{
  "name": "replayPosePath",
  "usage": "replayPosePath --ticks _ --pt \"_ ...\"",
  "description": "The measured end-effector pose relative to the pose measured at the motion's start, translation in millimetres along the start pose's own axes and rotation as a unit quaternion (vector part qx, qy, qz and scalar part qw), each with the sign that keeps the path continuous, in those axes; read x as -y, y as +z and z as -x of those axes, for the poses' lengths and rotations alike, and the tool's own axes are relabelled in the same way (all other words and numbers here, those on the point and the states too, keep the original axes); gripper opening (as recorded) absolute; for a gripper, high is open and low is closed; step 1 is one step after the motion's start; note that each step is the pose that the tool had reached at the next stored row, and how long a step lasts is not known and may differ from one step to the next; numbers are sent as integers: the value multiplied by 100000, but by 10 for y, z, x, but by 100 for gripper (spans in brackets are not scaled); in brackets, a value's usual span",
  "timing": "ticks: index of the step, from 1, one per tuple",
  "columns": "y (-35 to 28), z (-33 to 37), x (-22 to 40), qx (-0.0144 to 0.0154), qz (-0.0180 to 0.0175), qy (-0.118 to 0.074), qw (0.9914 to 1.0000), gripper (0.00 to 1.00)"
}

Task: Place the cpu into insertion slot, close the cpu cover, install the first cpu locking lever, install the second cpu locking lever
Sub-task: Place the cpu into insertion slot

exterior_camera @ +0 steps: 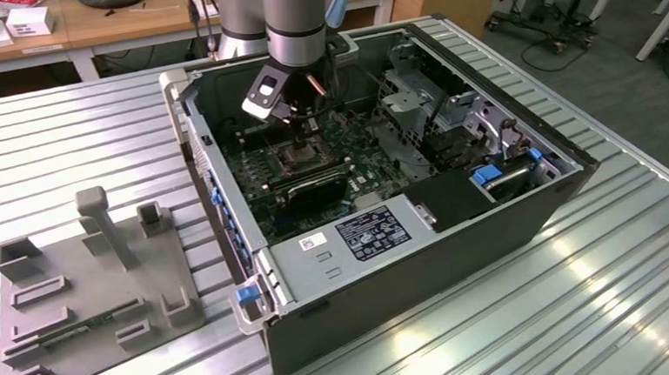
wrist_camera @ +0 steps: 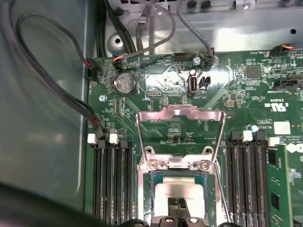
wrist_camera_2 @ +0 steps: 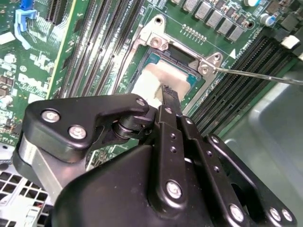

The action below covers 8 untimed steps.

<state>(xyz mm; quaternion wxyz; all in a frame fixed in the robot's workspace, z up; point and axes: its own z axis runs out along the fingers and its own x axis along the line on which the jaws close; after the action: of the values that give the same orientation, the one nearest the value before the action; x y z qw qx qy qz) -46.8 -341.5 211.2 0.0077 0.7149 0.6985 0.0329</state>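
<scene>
cpu (wrist_camera: 177, 190): flat, face up, square with no long axis, edges parallel to rim of insertion slot (wrist_camera: 152, 176), lying in it.
claw (wrist_camera: 178, 205): narrow, tips close together, touching cpu top.
cpu cover (wrist_camera: 180, 111): swung open, hinged at slot edge nearer coin battery (wrist_camera: 125, 83).
memory slots (wrist_camera: 110, 184): flank insertion slot on both sides.
thin lever rod (wrist_camera_2: 260, 75): beside slot, angled out over memory slots.

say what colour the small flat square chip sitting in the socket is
Pale silvery-grey. The small flat square cpu shows best in the first wrist view.
</scene>
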Motion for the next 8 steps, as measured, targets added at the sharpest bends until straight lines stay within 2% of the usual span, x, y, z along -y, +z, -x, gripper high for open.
replayPosePath --ticks 2,8 --pt "-20 -1 -1 -7 2 0 100000 11" --pt "-25 -1 -1 7 -5 1 100000 11"
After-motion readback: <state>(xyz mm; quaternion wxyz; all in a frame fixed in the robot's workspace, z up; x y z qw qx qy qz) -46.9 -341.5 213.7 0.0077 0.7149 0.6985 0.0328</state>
